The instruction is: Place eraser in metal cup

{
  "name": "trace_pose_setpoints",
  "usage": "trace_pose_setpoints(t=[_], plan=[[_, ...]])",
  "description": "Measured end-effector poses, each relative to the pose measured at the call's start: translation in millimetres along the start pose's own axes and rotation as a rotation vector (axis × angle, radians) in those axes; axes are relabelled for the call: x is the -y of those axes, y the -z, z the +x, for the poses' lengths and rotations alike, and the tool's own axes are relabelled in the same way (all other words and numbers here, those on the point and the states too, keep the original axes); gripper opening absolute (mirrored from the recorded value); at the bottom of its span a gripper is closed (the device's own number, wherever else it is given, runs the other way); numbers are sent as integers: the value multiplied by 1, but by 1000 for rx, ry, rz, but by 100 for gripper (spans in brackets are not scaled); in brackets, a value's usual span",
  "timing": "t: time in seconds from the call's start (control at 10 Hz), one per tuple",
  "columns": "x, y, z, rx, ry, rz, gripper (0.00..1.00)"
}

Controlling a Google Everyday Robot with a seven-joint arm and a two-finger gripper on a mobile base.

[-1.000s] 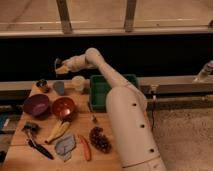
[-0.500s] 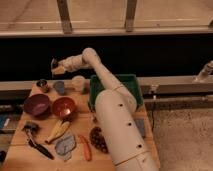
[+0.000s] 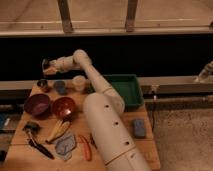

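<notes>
The metal cup point(image 3: 42, 84) is small and dark and stands at the table's far left corner. My gripper point(image 3: 46, 66) hangs above it, slightly to the right, at the end of the white arm point(image 3: 82, 62) that reaches left across the back of the table. The eraser does not show; I cannot tell whether it is in the gripper. A blue-grey cup point(image 3: 60, 86) and a white cup point(image 3: 78, 82) stand to the right of the metal cup.
A purple bowl point(image 3: 37, 104) and a red bowl point(image 3: 64, 106) sit in front of the cups. A green bin point(image 3: 122, 89) is at the back right. A blue-grey block point(image 3: 138, 127), a banana point(image 3: 59, 130), an orange-red stick point(image 3: 86, 147) and dark utensils point(image 3: 35, 140) lie nearer.
The gripper has moved left along the back of the table, from above the blue-grey cup to above the metal cup.
</notes>
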Motion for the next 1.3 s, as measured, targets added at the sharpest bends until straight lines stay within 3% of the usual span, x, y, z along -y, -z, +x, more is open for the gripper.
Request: trace_pose_setpoints(t=[0.4,1.0,1.3], plan=[[1,-13,-8,4,13,4,16],[-12,-18,14,-56,-57,-60,16],[-21,-23,27,-62,-92,-94,16]])
